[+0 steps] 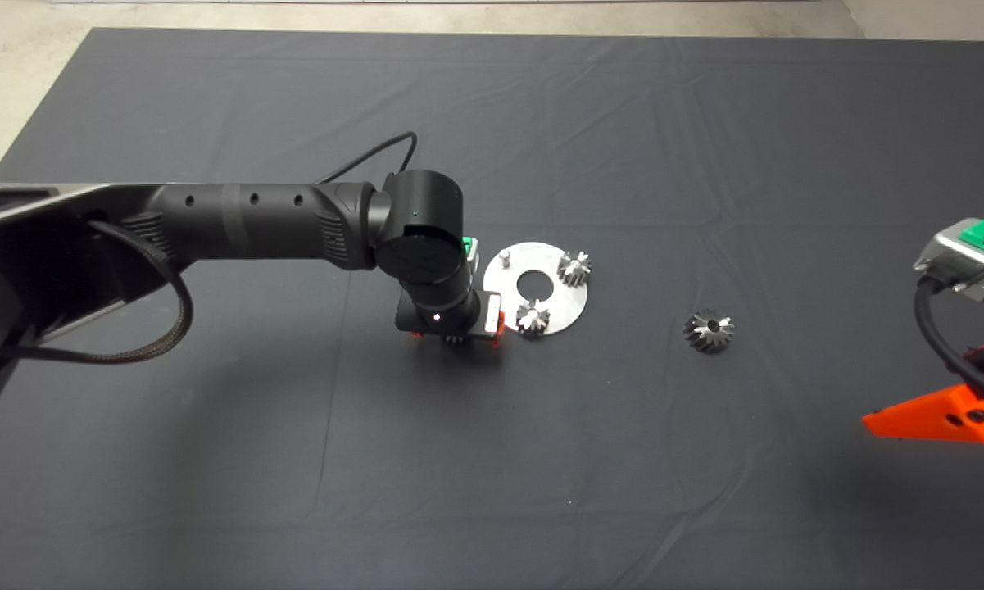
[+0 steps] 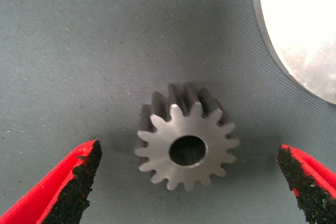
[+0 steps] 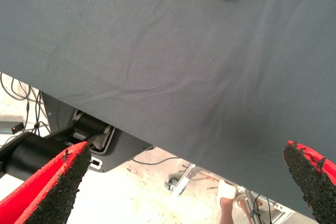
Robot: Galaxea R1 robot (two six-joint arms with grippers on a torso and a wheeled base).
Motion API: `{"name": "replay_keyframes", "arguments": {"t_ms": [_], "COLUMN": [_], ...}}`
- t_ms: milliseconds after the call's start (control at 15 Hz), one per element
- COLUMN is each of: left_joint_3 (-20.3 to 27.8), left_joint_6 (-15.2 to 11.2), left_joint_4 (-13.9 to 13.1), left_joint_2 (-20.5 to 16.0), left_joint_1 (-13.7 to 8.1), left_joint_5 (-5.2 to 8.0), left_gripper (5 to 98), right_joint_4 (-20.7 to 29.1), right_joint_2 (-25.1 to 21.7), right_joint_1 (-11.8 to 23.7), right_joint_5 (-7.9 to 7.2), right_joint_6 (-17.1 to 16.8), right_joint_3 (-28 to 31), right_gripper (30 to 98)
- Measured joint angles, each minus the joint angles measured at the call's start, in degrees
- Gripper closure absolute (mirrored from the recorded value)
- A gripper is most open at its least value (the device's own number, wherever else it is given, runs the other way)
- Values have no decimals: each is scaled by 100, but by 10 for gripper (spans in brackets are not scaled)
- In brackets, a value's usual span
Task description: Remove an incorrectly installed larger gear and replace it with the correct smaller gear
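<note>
The left gripper [image 2: 189,182] hangs low over the dark mat [image 1: 541,459], just left of the round metal plate [image 1: 568,311], its arm reaching in from the left. Its two red fingers [image 2: 63,187], faced with rough black pads, stand wide apart on either side of the smaller gear [image 2: 186,148] without touching it. This gear lies flat on the woven cloth beside the plate's bright curved edge; it is bright silver steel with a smooth pale face, even straight teeth and a round centre hole. In the head view it is almost wholly hidden under the wrist.

The plate is a thin shiny disc with a round hole in the middle. Two small silver gears with darker, glinting tops sit on it, one at its far right edge [image 1: 574,268], one at its near edge [image 1: 532,317], and a short bare peg [image 1: 505,259] stands at its far left.

The larger gear [image 1: 709,330], dark grey with coarse glinting teeth and a dark centre hole, lies alone on the mat well to the right of the plate.

The right gripper [image 3: 189,187] waits at the mat's right edge, its fingers spread wide and holding nothing; its wrist view shows the larger gear on the creased mat, and cables and a person's foot on the floor beyond.
</note>
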Motion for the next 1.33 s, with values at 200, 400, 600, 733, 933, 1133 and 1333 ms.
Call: {"name": "replay_keyframes", "arguments": {"t_ms": [200,400,600,733,933,1133,1333], "left_joint_3": [-29,-49,-49,-49,-66,-96,-101], "left_joint_6": [110,116,124,173,195,212,215], "left_joint_4": [46,50,50,50,50,50,50], "left_joint_2": [2,0,2,5,17,27,33], "left_joint_1": [0,0,-2,-1,-2,-2,-2], "left_joint_5": [2,7,7,7,111,189,190], "left_gripper": [242,279,331,341,389,458,486], "right_joint_4": [0,0,0,0,0,0,0], "right_joint_2": [-1,2,-1,2,-1,0,0], "right_joint_1": [0,0,0,0,0,0,0], "right_joint_5": [0,0,0,0,0,0,0], "right_joint_6": [0,0,1,1,1,1,1], "right_joint_3": [0,0,0,0,0,0,0], "right_gripper": [317,317,317,317,317,317,317]}}
